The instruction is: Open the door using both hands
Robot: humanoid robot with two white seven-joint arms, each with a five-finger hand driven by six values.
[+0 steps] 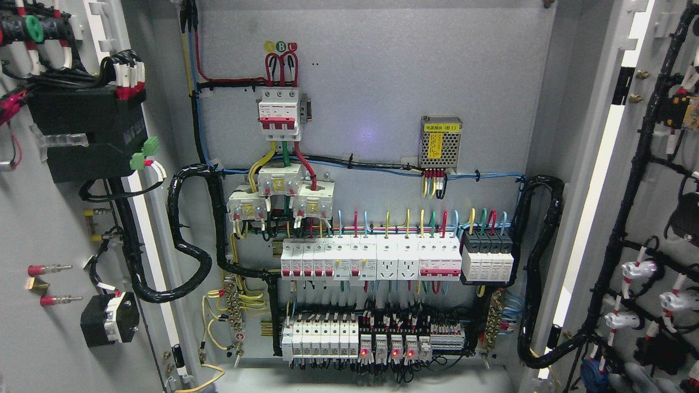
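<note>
A grey electrical cabinet fills the head view with both doors swung wide. The left door (49,229) shows its inner face at the picture's left, carrying a black module and wired parts. The right door (663,180) shows its inner face at the right, with black cable looms and white connectors. Between them the back panel (371,98) holds a red-and-white main breaker (279,112), rows of white breakers (371,261) and lower relays with red lights (385,346). Grey fingers of my right hand show at the bottom right edge of the picture.
Thick black corrugated conduits loop from each door into the cabinet, at the left (188,240) and at the right (538,273). A small metal power supply with a yellow label (440,142) sits on the upper right of the panel. The cabinet floor (360,381) is grey.
</note>
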